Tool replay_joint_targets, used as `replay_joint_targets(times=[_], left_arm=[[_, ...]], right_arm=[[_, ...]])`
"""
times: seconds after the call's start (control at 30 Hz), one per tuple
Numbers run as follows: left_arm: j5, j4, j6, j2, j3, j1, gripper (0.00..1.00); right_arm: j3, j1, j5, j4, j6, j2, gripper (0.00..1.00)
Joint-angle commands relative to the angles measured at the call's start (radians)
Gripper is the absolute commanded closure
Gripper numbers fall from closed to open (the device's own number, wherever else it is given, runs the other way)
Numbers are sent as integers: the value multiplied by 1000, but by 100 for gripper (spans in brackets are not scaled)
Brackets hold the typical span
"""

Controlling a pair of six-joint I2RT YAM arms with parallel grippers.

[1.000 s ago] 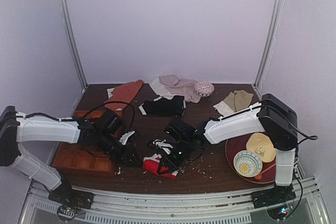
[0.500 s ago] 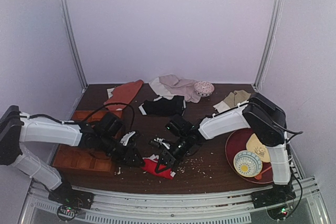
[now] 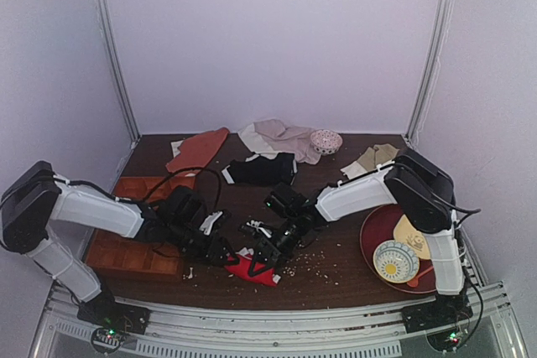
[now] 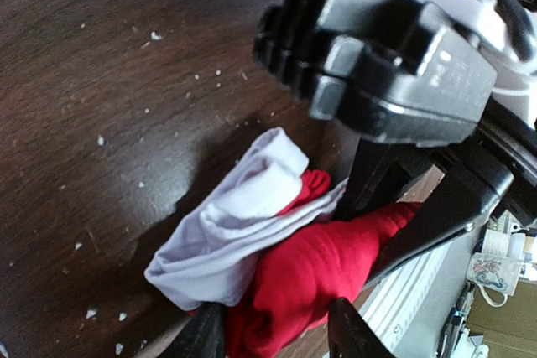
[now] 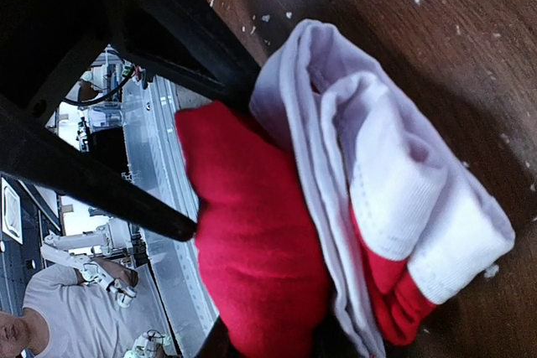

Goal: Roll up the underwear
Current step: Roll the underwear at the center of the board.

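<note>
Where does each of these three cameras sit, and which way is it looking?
Top external: above and behind the arms, looking down over the table; both arms show, bases at bottom.
Left wrist: on the left wrist, looking down at the underwear; its own fingertips show at bottom.
Right wrist: on the right wrist, close on the underwear; its dark fingers edge the bottom.
Shared: both wrist views show the underwear; the left one also shows the right gripper.
</note>
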Motion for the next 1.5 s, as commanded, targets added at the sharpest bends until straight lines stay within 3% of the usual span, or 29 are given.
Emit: replay_joint_targets(times=[0.0, 0.13, 0.27, 0.47, 0.7, 1.23, 1.3, 1.4, 1.47], left_arm=[[35, 114, -8, 40, -4, 7, 64], [29, 86, -17, 63, 6, 8, 100], [10, -4, -10, 75, 40, 7, 100], [-2, -124, 8, 121, 106, 7, 100], [4, -217, 25, 172, 174, 7, 100], [37, -238, 47, 211, 224, 6, 100], [40, -238, 49, 211, 228, 6, 100], [42, -238, 49, 214, 231, 6, 100], [40, -238, 50, 214, 231, 6, 100]], right_arm=[[-31, 7, 116, -165, 5, 69, 100], [-25, 7, 132, -174, -2, 64, 100], [-34, 9, 187, -180, -21, 33, 86], [-62, 15, 320, -179, -63, -59, 78], [-112, 27, 431, -157, -95, -183, 73], [-122, 150, 766, -223, -174, -362, 60], [-116, 151, 771, -224, -160, -367, 66], [-94, 152, 757, -251, -132, -338, 87], [-102, 147, 722, -235, -106, -315, 94]])
